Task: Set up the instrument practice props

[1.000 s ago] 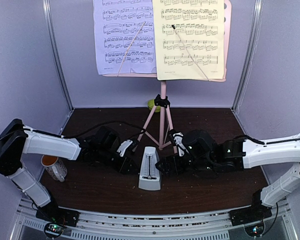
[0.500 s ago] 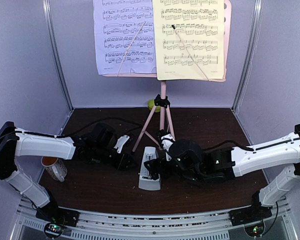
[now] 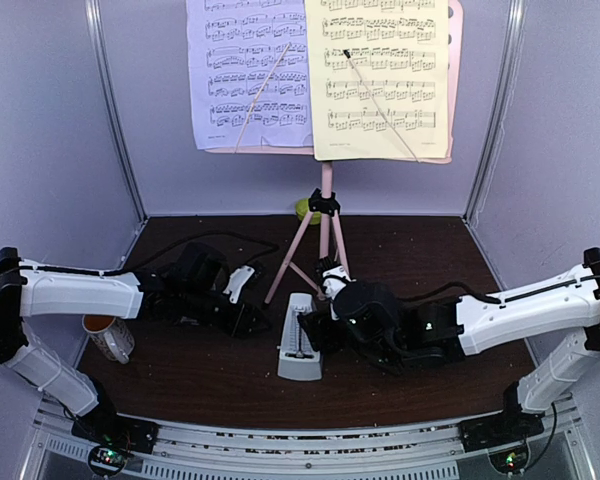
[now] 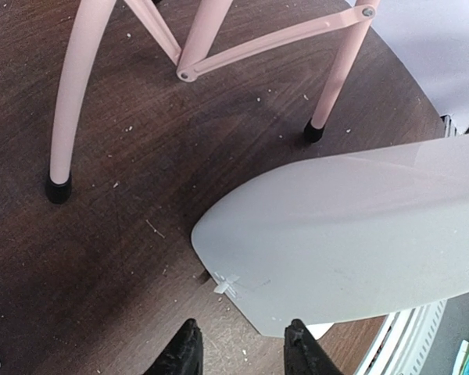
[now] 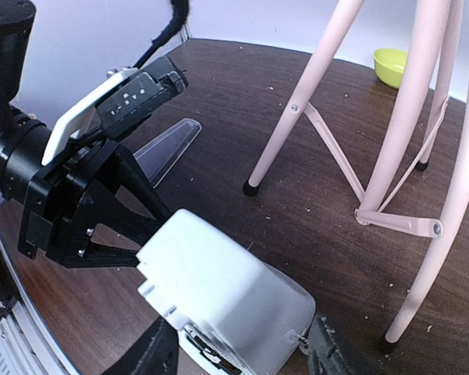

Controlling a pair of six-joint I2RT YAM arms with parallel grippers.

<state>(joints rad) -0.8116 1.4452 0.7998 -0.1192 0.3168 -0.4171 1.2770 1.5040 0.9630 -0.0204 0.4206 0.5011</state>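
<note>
The grey metronome [image 3: 300, 352] is seen upright near the middle of the dark table [image 3: 420, 250], just in front of the feet of the pink music stand [image 3: 326, 235] and not far from the table's near edge. It is straddled by the right gripper [image 5: 242, 353], whose jaws are set wide, one finger in front of the body and one behind it. Whether they press on it cannot be told.

The left gripper [image 4: 242, 351] is held low just left of the metronome, jaws parted and nothing gripped. The metronome stands directly ahead of it, its rounded end almost at the fingertips [image 4: 186, 350]. Two stand feet are planted beyond the metronome, with bare wood between them.

The lavender page [image 3: 248, 75] and the pale-yellow page [image 3: 378, 80] are carried side by side on the stand's desk, high above both arms.

A white mug [image 3: 107, 335] is tucked beneath the left arm by the left wall. A lime-green bowl [image 5: 395, 66] sits behind the stand's legs at the back edge. Open wood is left right of the stand, behind the right arm.
</note>
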